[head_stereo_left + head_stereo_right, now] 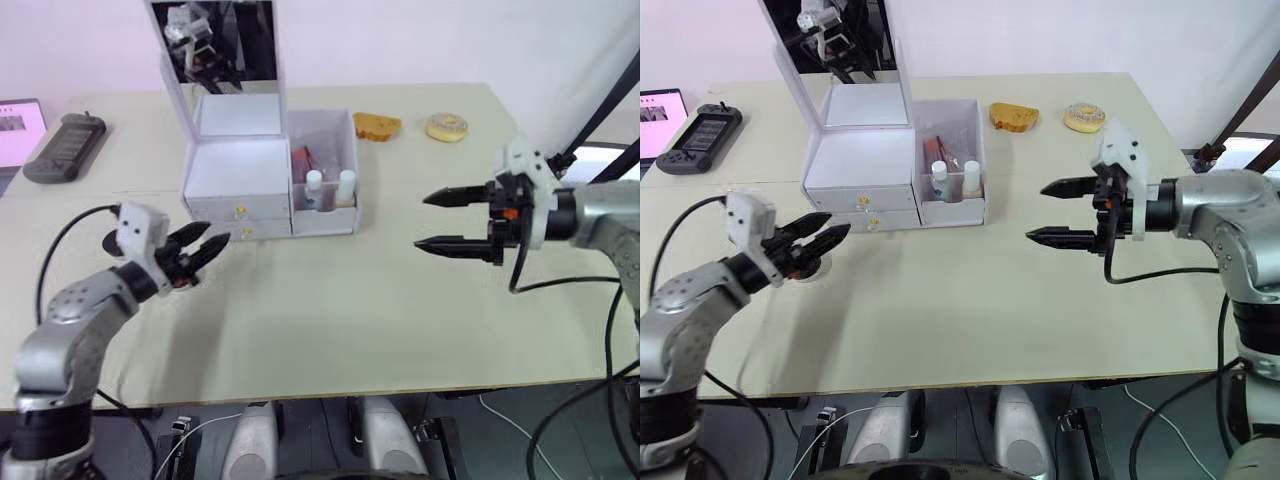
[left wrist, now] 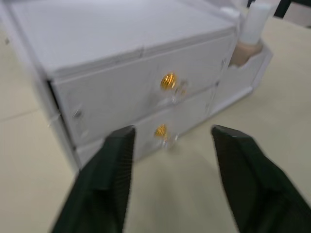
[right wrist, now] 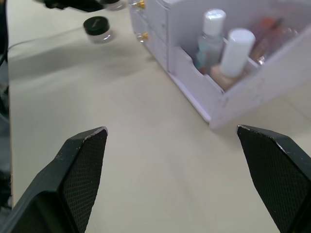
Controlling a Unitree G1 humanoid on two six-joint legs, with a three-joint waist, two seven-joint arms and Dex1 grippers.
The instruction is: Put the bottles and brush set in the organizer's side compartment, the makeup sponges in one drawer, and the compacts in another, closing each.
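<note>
The white organizer (image 1: 240,165) stands mid-table with both drawers shut; their gold knobs (image 2: 168,81) face my left gripper (image 1: 215,238), which is open just left of the lower drawer. Two white-capped bottles (image 1: 330,186) and a brush set (image 1: 305,158) stand in the side compartment (image 1: 340,215). A small black-lidded compact (image 3: 97,28) rests on the table beneath my left gripper. An orange makeup sponge (image 1: 377,125) and a round pale-yellow one (image 1: 446,127) lie at the back. My right gripper (image 1: 424,220) hovers open and empty, to the right of the organizer.
The organizer's mirrored lid (image 1: 215,45) stands upright at the back. A grey handheld device (image 1: 65,147) and a screen (image 1: 18,125) lie at the far left. A black cable (image 1: 560,285) hangs from my right wrist. Bare tabletop (image 1: 340,320) lies in front.
</note>
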